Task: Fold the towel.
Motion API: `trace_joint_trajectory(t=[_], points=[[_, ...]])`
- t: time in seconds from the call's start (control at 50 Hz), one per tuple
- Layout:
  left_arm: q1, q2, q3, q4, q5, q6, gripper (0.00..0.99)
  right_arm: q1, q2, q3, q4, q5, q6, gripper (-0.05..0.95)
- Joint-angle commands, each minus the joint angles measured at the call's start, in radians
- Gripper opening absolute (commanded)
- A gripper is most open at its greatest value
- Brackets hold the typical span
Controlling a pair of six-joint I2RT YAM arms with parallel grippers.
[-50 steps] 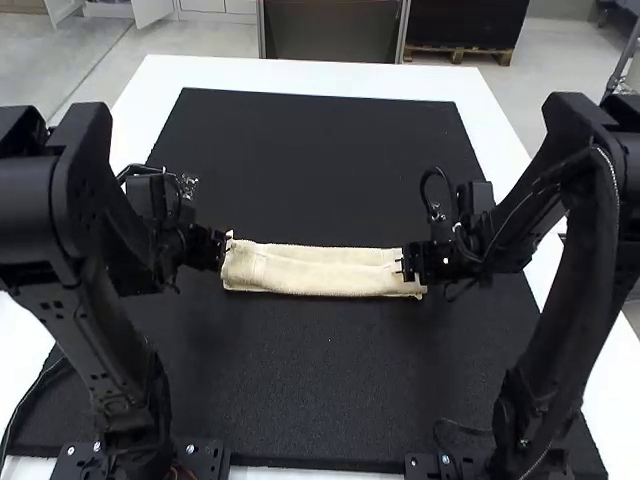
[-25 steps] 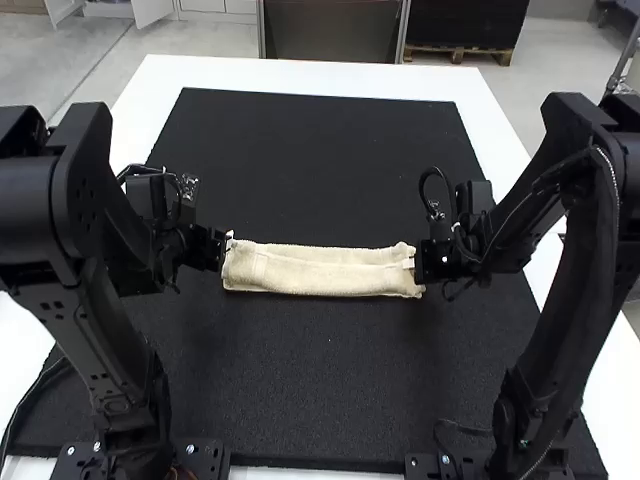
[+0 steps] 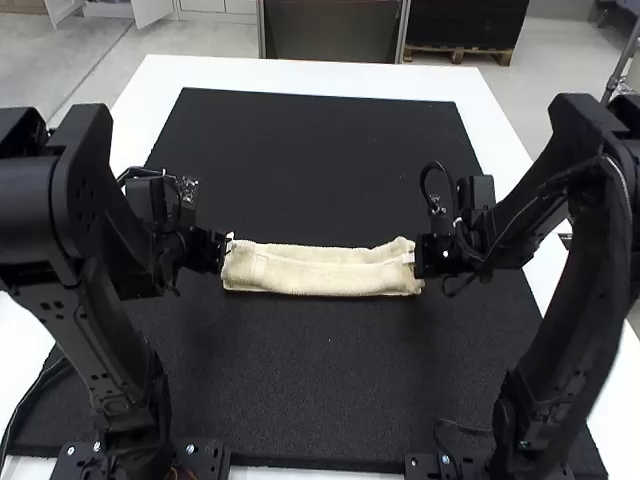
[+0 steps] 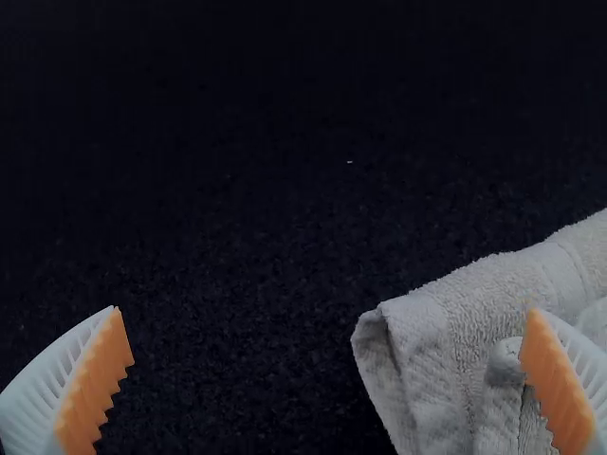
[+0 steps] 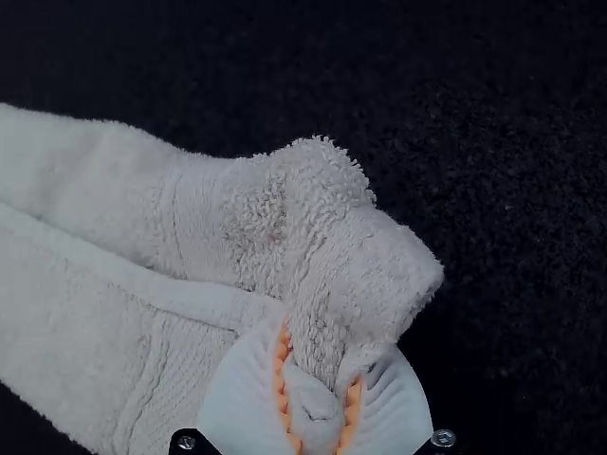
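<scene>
The cream towel (image 3: 320, 270) lies as a long folded strip across the black mat between the two arms. My left gripper (image 3: 226, 250) is at its left end. In the left wrist view my left gripper (image 4: 327, 379) stands wide open, one finger over the folded towel end (image 4: 455, 351) and the other over bare mat. At the strip's right end is my right gripper (image 3: 416, 262). The right wrist view has my right gripper (image 5: 318, 408) shut on a pinched, bunched part of the towel's end (image 5: 332, 246).
A black mat (image 3: 300, 380) lies under the towel and reaches well in front of and behind it. The white table top (image 3: 300, 75) borders the mat.
My right gripper has shut on the towel's right end, and the far corner there has risen into a bunch. The left arm has kept still.
</scene>
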Motion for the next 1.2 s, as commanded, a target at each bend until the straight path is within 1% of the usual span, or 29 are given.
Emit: trace_joint_trajectory(t=[0.0,0.22,0.26,0.3,0.34,0.44,0.54,0.62,0.8,0.9,1.04,1.18], points=[[0.017,-0.021,-0.002,0.01,0.014,-0.01,0.961,0.022,-0.043,0.048,-0.017,-0.032,0.018,-0.02],[0.02,-0.021,-0.004,0.016,0.011,-0.012,0.961,0.039,-0.086,0.068,-0.06,-0.063,0.039,-0.02],[0.02,-0.021,-0.004,0.018,-0.005,-0.013,0.961,0.051,-0.091,0.074,-0.063,-0.077,0.048,-0.02],[0.024,-0.021,-0.004,0.019,-0.031,-0.019,0.961,0.069,-0.092,0.082,-0.07,-0.09,0.059,-0.02],[0.028,-0.021,-0.004,0.019,-0.031,-0.019,0.961,0.085,-0.091,0.088,-0.075,-0.098,0.067,-0.02],[0.056,-0.023,-0.01,0.041,-0.043,-0.021,0.961,0.132,-0.091,0.102,-0.079,-0.104,0.085,-0.02],[0.096,-0.023,-0.015,0.087,-0.074,-0.028,0.961,0.181,-0.091,0.115,-0.087,-0.104,0.094,-0.02],[0.131,-0.026,-0.015,0.105,-0.074,-0.041,0.961,0.217,-0.091,0.126,-0.089,-0.109,0.103,-0.02],[0.211,-0.032,-0.015,0.108,-0.071,-0.041,0.961,0.298,-0.085,0.16,-0.089,-0.127,0.123,-0.02],[0.241,-0.032,-0.015,0.104,-0.061,-0.036,0.961,0.352,-0.071,0.187,-0.09,-0.127,0.131,-0.02],[0.258,-0.032,-0.025,0.113,-0.057,-0.035,0.961,0.424,-0.045,0.217,-0.089,-0.121,0.145,-0.02],[0.258,-0.032,-0.03,0.116,-0.052,-0.035,0.961,0.48,-0.017,0.234,-0.086,-0.123,0.145,-0.02]])
